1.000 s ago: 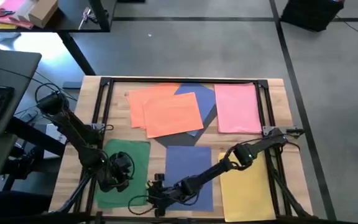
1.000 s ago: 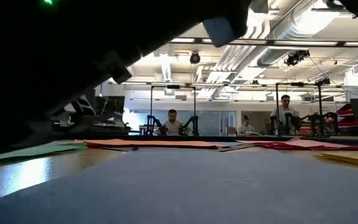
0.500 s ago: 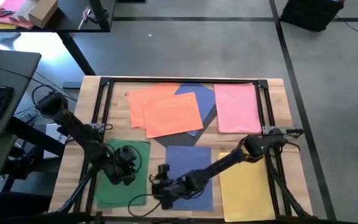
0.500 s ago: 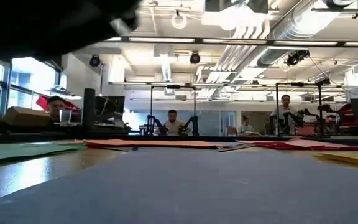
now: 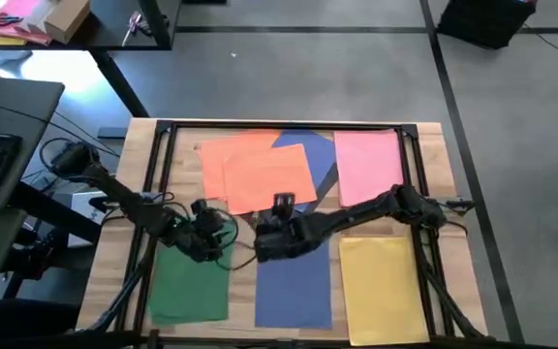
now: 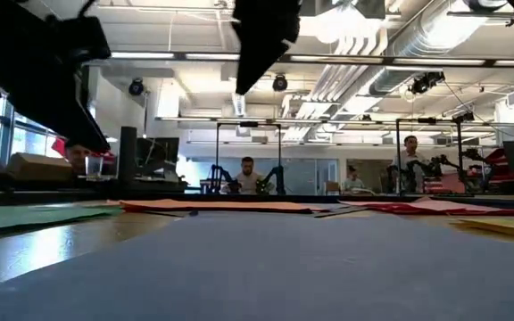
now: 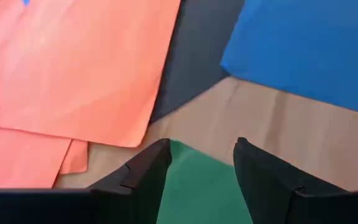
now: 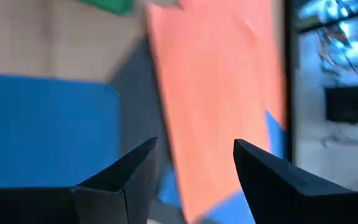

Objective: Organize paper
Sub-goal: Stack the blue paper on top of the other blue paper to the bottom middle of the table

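Observation:
Coloured paper sheets lie flat on the wooden table. Two overlapping orange sheets rest on a dark grey sheet and a blue sheet at the far middle, with a pink sheet at the far right. Along the near side lie a green sheet, a blue sheet and a yellow sheet. My left gripper hovers open over the green sheet's far right corner. My right gripper hovers open between the near blue sheet and the orange sheets.
A black frame runs around the work area on the table. Bare wood shows between the green, near blue and dark grey sheets. In the low view, both arms hang above the sheets, and people sit in the room beyond.
My right gripper has travelled from the near edge over the near blue sheet toward the far edge, up to the orange sheets. My left gripper has gone toward the far edge and a little right, along the green sheet to its far right corner. The sheets have stayed in place.

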`<state>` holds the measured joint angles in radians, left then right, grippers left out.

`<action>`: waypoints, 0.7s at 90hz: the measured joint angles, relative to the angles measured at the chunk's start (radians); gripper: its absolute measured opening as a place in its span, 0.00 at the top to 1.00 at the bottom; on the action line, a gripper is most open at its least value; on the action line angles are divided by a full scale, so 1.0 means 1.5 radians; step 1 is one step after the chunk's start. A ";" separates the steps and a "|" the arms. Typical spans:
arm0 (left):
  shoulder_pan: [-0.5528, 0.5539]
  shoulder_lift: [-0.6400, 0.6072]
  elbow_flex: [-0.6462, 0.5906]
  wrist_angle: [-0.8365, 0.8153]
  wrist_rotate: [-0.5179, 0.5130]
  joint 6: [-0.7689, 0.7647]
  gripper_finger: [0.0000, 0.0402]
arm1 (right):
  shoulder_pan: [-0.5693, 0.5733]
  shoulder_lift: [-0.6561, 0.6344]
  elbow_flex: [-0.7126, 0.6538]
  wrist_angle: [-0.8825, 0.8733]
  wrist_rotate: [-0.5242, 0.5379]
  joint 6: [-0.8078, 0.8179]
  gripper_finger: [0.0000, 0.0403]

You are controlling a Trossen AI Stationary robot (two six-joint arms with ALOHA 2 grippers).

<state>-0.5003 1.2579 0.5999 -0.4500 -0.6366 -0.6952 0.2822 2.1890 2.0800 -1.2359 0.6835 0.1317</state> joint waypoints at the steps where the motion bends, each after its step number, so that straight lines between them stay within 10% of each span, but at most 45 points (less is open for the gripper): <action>1: 0.006 0.000 0.000 0.001 0.000 0.005 0.58 | -0.002 -0.003 0.000 -0.008 0.002 0.004 0.52; 34: 0.136 0.003 -0.008 0.066 0.048 0.200 0.58 | 0.015 -0.106 -0.015 -0.220 0.067 0.237 0.52; 49: 0.225 0.004 -0.033 0.212 0.207 0.273 0.58 | 0.068 -0.227 -0.159 -0.218 0.069 0.368 0.52; 63: 0.275 0.004 -0.036 0.201 0.197 0.339 0.58 | 0.109 -0.367 -0.367 -0.100 0.066 0.506 0.52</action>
<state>-0.0874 1.2633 0.5465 -0.1486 -0.3413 -0.1866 0.4451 1.6386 1.5294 -1.3866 0.7818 0.8908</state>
